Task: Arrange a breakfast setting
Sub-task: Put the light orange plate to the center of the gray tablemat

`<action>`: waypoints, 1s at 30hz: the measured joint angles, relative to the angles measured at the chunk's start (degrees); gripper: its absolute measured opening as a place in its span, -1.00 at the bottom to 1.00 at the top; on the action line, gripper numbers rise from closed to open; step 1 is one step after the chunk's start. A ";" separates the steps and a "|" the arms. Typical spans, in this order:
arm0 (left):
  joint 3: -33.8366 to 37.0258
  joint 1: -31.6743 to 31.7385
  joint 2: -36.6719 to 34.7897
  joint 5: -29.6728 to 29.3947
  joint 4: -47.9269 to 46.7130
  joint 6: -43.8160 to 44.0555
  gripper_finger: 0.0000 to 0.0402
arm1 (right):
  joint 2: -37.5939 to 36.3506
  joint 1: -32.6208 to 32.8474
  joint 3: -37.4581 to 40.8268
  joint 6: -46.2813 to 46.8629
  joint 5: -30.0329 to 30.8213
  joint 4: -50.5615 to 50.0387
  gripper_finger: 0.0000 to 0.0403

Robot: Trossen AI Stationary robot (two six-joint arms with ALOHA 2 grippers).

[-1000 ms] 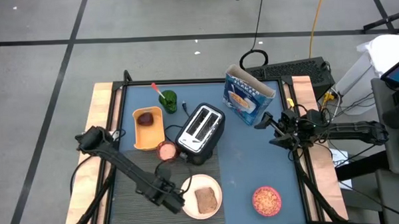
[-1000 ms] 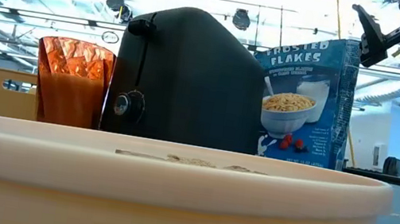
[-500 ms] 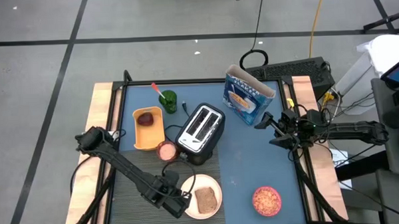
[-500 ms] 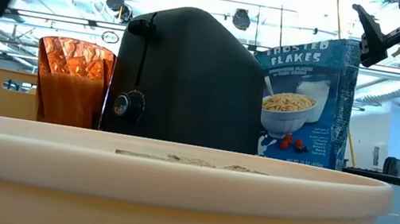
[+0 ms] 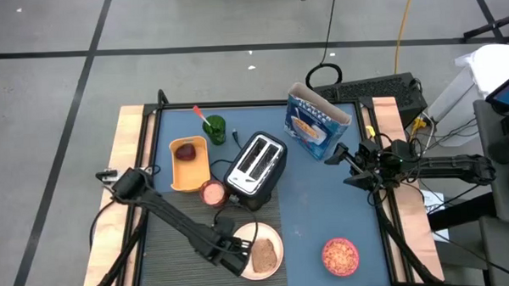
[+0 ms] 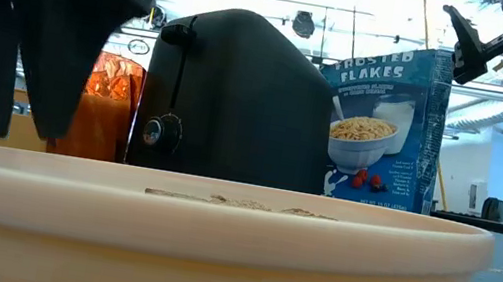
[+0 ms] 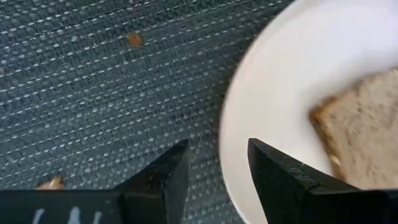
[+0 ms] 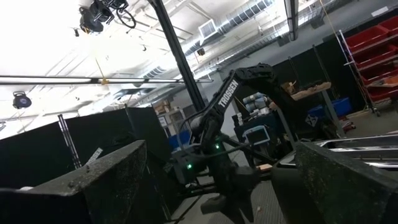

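**Left claw at plate rim; right arm parked at table edge**

High view. The left claw [image 5: 238,256] lies at the left rim of the cream plate [image 5: 270,237], on the dark woven mat [image 5: 169,239]; its fingertips are hard to separate from the rim here. The toast slice [image 5: 262,256] lies on the plate, long axis running roughly toward and away from the toaster [image 5: 255,164]. The pink bowl of cereal [image 5: 340,255] stands well apart to the right on the blue table [image 5: 324,200]. The red-handled spoon [image 5: 201,117] leans handle-up in a green cup [image 5: 215,128]; its bowl end is hidden inside. The right claw [image 5: 336,163] hangs near the cereal box [image 5: 315,124]. Since a second ago, the left claw has pushed in from outside the rim toward the toast.

Low view. The plate [image 6: 206,235] fills the foreground, cut off at left and bottom; only the toast's [image 6: 222,199] top edge shows. The left arm [image 6: 37,26] now blocks the upper left, partly hiding the orange glass [image 6: 110,109].

Left wrist view. Both fingers [image 7: 165,180] stand partly open, gripping nothing, with the plate [image 7: 273,93] rim just past them; the toast [image 7: 360,130] is cut off by the frame.

Right wrist view. The right claw [image 8: 217,180] gapes wide and empty, facing the room.
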State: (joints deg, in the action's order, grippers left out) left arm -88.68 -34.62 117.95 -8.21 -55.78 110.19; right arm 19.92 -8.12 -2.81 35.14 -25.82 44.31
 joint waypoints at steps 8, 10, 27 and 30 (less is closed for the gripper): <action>0.02 1.18 0.88 0.05 0.59 -0.13 -0.16 | 0.00 -0.02 0.00 0.00 0.00 -0.02 0.99; 0.02 1.23 0.88 0.05 0.58 -0.13 -0.16 | 0.01 0.00 0.00 0.00 0.00 -0.03 0.99; -0.13 1.16 4.37 0.87 2.44 0.70 -0.22 | 0.02 -0.01 0.01 0.00 0.00 0.00 0.99; -0.13 1.16 4.42 0.91 2.49 0.79 -0.37 | 0.02 0.00 0.01 0.00 0.00 0.00 0.99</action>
State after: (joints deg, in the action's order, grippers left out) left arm -88.82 -33.45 122.37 -7.30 -53.29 110.98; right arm 19.94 -8.12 -2.80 35.14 -25.82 44.31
